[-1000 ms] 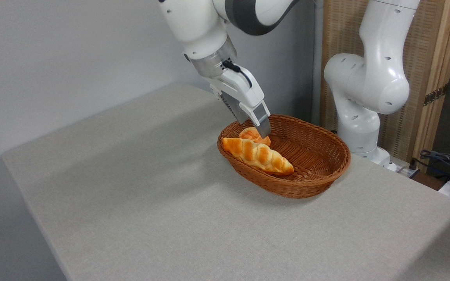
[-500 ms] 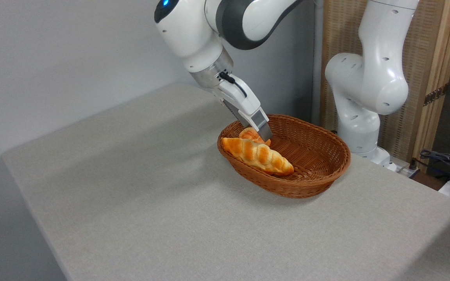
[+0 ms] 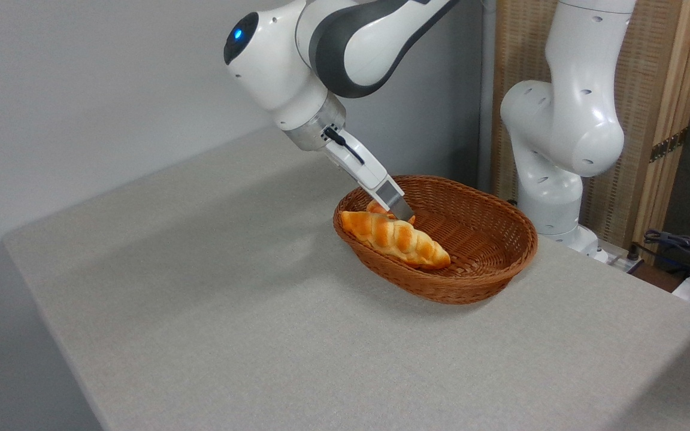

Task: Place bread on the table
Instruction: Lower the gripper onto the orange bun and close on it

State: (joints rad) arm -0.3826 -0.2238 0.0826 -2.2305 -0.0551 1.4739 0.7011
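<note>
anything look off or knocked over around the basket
Nothing stands out. The basket sits flat on the table, the long loaf lies inside it, and the pincer reaches down at the small bun behind the loaf. Nothing spilled.

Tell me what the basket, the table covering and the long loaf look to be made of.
Basket: woven wicker or rattan, brown, slightly glossy; the weave shows. Table: matte speckled grey-beige cloth, seemingly fabric. Long loaf: smooth, shiny orange-gold with pale stripes; possibly a plastic or foam replica, though this cannot be confirmed.

Single fixed view, high and oblique, across the table corner.
</note>
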